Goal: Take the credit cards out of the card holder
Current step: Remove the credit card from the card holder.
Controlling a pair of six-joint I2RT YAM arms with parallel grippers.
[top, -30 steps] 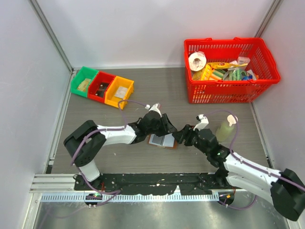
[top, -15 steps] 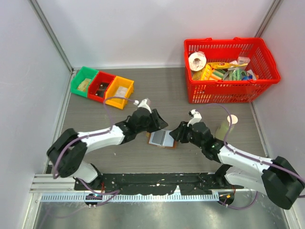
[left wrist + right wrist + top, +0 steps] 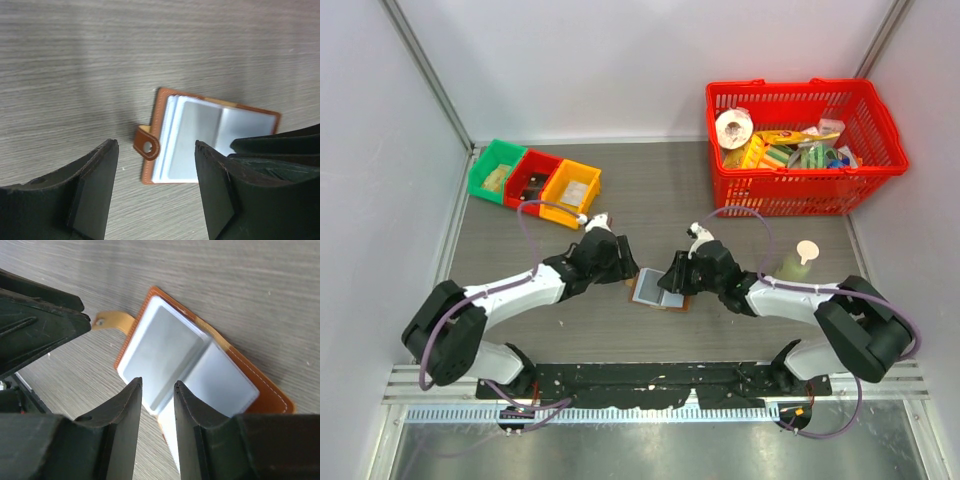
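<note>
The card holder (image 3: pixel 650 291) lies open on the table, brown border and pale blue panels up, its strap tab (image 3: pixel 146 145) to the left. It also shows in the left wrist view (image 3: pixel 200 140) and the right wrist view (image 3: pixel 175 347). My left gripper (image 3: pixel 626 268) (image 3: pixel 156 187) is open and empty just left of the holder. My right gripper (image 3: pixel 671 282) (image 3: pixel 157 410) hovers over the holder's right half, jaws a narrow gap apart. A pale credit card (image 3: pixel 170 440) sticks out of the holder's near edge between those jaws; I cannot tell whether they touch it.
A red basket (image 3: pixel 790 195) of groceries stands at the back right. Green (image 3: pixel 492 170), red (image 3: pixel 528 180) and yellow (image 3: pixel 570 192) bins sit at the back left. A pale bottle (image 3: pixel 792 264) stands behind the right arm.
Both grippers have moved left. The left one has drawn back off the holder to its left edge; the right one has come over the holder's right half.
</note>
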